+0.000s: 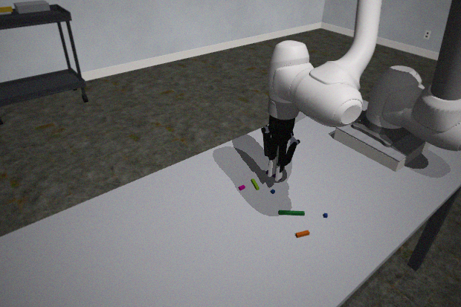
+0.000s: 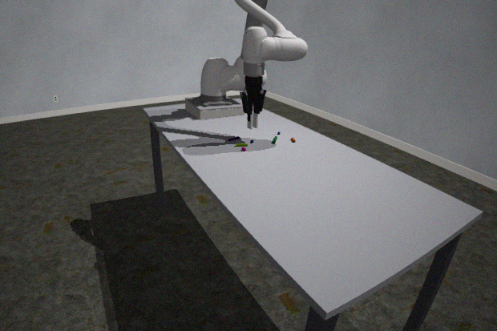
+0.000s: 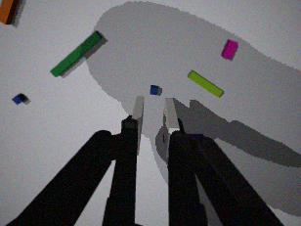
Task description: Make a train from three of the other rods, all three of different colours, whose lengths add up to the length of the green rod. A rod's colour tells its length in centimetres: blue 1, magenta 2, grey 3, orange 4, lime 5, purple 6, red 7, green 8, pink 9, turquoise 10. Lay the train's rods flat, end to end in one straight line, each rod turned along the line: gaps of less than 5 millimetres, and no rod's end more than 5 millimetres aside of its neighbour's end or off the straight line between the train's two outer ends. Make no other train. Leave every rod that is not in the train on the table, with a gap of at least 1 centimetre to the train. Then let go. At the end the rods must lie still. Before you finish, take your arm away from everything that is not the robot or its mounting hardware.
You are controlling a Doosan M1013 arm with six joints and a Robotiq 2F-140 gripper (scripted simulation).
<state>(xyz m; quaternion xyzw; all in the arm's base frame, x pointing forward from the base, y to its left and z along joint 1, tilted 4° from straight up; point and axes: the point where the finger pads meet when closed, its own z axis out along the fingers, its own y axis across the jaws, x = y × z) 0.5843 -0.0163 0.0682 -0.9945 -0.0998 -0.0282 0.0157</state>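
Lime rod point(image 1: 254, 184) point(image 2: 241, 145) point(image 3: 205, 83): flat, past the near blue rod point(image 1: 272, 191) point(image 2: 252, 141) point(image 3: 154, 90) as reckoned from the green rod point(image 1: 291, 212) point(image 2: 274, 139) point(image 3: 76, 54). Claw point(image 1: 273, 176) point(image 2: 252, 127) point(image 3: 153, 109) raised, empty, fingers slightly parted; lime's long axis slants across its gap, so a grasp probably needs a turn.

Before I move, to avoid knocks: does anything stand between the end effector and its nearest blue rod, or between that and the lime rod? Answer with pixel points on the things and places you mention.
Nothing visible does, either from end effector point(image 1: 273, 178) point(image 2: 252, 127) point(image 3: 154, 99) to blue rod point(image 1: 272, 191) point(image 2: 252, 141) point(image 3: 154, 90) or onward to lime rod point(image 1: 254, 184) point(image 2: 240, 145) point(image 3: 205, 83).
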